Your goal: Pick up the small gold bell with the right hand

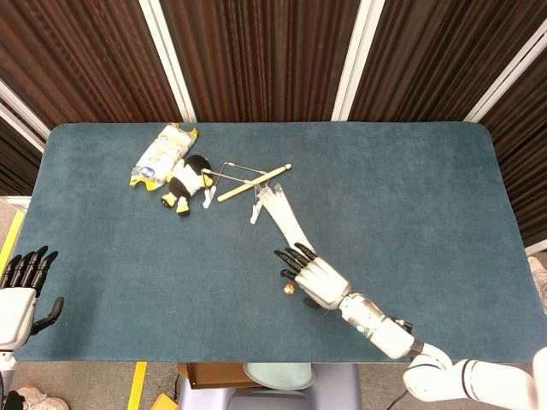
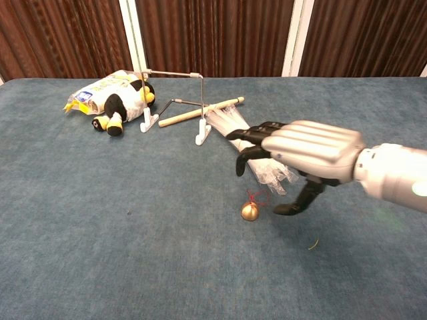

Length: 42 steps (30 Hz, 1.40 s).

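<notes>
The small gold bell (image 1: 289, 289) (image 2: 250, 211) with a red string loop lies on the blue tabletop near the front middle. My right hand (image 1: 312, 275) (image 2: 300, 159) hovers just right of and above the bell, palm down, fingers spread and empty. Its thumb (image 2: 293, 203) hangs down a little to the right of the bell, not touching it. My left hand (image 1: 21, 295) rests open at the table's front left corner, seen only in the head view.
A clear plastic bundle (image 1: 286, 218) (image 2: 257, 150) lies right behind the bell, partly under my right hand. Further back left are a wooden stick (image 1: 254, 181), a wire stand (image 2: 175, 100), a plush penguin (image 1: 186, 184) and a snack bag (image 1: 158, 154).
</notes>
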Motion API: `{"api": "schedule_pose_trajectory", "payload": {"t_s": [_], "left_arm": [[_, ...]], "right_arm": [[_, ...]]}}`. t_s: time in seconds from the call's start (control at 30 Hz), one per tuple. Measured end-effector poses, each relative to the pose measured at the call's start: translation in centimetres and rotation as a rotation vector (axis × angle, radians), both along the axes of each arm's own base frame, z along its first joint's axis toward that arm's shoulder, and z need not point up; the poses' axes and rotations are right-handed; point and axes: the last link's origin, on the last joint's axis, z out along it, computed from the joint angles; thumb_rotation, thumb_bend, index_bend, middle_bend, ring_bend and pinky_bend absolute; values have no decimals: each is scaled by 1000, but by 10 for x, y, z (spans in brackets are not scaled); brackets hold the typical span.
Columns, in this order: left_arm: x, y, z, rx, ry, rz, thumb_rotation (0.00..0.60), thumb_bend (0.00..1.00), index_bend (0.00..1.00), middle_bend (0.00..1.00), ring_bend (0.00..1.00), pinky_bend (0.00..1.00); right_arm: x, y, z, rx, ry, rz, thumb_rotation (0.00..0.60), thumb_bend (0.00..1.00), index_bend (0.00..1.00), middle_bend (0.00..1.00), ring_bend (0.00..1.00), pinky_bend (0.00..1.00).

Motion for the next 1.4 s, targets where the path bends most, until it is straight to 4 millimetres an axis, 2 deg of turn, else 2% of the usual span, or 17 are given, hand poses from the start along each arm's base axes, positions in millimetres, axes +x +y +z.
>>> {"api": "schedule_pose_trajectory", "payload": {"t_s": [0.4,1.4], "left_arm": [[0,0,1,-9,-17,-5,600,411,46,0,0,0],[-2,-1,5,-8,-32,24,600,403,54,0,0,0]], "right_arm": [[3,-10,-23,0,81,-11,600,394,538,0,0,0],[5,-11,-35,-11,86,-1,600,435,666,9,0,0]]}}
